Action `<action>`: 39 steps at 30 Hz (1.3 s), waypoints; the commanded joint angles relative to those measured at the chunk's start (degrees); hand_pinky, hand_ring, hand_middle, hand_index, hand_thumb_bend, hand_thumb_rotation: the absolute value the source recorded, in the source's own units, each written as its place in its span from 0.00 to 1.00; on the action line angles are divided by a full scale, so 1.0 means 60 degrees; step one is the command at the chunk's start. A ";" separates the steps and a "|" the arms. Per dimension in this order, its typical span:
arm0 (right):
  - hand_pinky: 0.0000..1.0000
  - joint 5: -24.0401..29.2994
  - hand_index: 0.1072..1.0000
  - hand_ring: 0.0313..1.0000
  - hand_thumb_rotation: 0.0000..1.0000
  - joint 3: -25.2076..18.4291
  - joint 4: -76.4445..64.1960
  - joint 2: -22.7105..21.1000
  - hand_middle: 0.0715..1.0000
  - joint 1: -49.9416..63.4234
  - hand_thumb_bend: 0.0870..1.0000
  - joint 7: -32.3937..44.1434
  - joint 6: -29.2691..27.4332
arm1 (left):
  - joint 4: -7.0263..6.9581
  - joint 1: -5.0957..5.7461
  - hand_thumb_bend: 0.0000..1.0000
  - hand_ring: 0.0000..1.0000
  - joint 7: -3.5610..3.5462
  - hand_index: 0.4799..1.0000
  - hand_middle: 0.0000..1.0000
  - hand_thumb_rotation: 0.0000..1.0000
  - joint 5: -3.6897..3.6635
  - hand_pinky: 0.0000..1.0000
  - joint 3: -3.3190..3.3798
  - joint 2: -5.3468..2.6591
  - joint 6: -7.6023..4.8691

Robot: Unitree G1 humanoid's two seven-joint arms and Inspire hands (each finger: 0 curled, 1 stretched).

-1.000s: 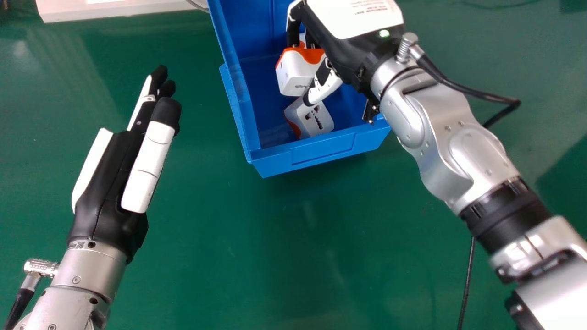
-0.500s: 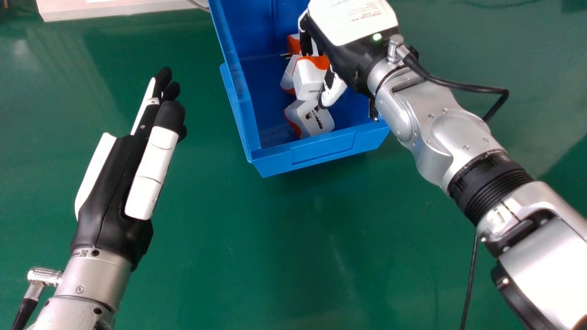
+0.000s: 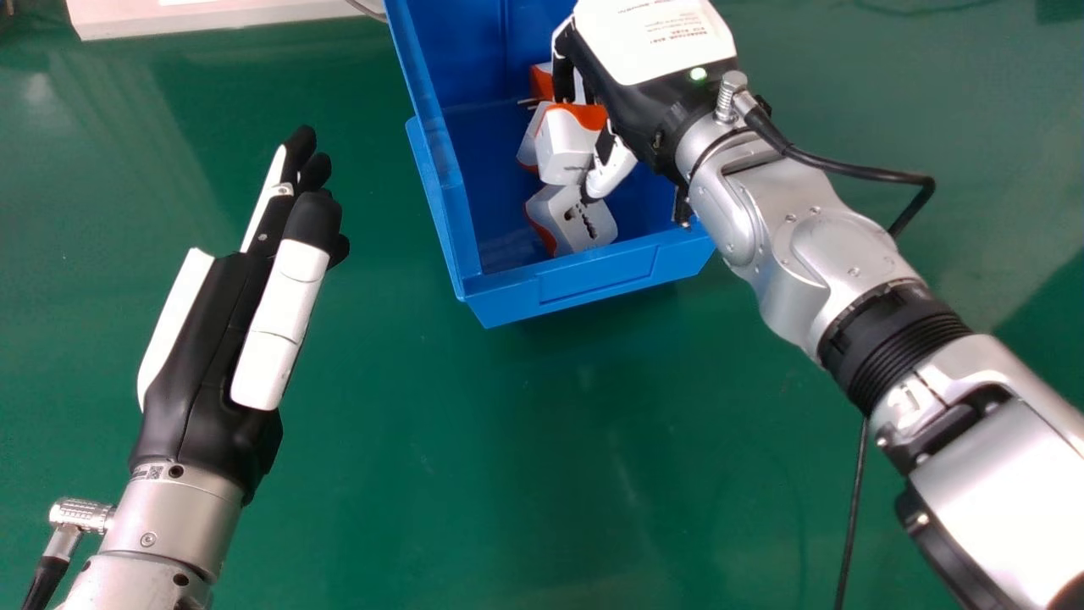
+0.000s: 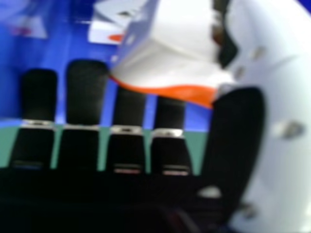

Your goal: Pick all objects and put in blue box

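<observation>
In the head view my right hand (image 3: 648, 102) is inside the blue box (image 3: 593, 284), its fingers and thumb around a white and orange adapter block (image 3: 563, 148). Below that block a white adapter with sockets (image 3: 576, 222) lies in the box. Another white piece (image 3: 528, 144) is partly hidden behind the held block, and an orange and white one with metal pins (image 3: 542, 82) sits farther back. The right hand view shows my right hand (image 4: 83, 97) with the adapter block (image 4: 170, 63) against its thumb and over some fingertips. My left hand (image 3: 203, 356) is open above the table at left.
A pale board or case (image 3: 212, 17) lies at the table's back left. The green table (image 3: 474, 474) extends in front of the box. A thin black cable (image 3: 854, 517) runs across it beneath the right forearm.
My right hand has shifted slightly right and toward the front, the adapter block moving with it, and two pieces behind are more exposed. The left hand has moved slightly right.
</observation>
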 commanded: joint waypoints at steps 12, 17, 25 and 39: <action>0.89 -0.0732 0.93 0.94 0.37 0.0872 -0.0315 -0.0327 0.94 -0.0014 0.65 -0.0002 0.0683 | -0.0062 -0.0100 0.89 1.00 -0.0009 1.00 1.00 1.00 -0.0015 0.94 -0.0005 0.0023 -0.0176; 0.96 -0.0608 0.98 0.98 0.49 0.0825 -0.0486 -0.0331 0.98 0.0055 0.65 0.0146 0.0779 | 0.0116 -0.0187 0.88 1.00 -0.0040 1.00 1.00 1.00 -0.0018 0.94 0.0019 0.0044 -0.0258; 1.00 -0.0363 1.00 1.00 0.54 0.0609 -0.0534 -0.0313 1.00 0.0131 0.64 -0.0040 0.0886 | 0.0463 -0.0419 0.87 1.00 -0.0053 1.00 1.00 1.00 0.0046 0.94 0.0024 0.0089 -0.0361; 1.00 -0.0026 1.00 1.00 0.45 -0.0056 -0.2582 -0.0520 1.00 0.1018 0.61 0.0093 0.1526 | 0.1216 -0.0925 0.80 1.00 0.0092 1.00 1.00 1.00 0.0854 0.97 -0.0018 0.0302 -0.0556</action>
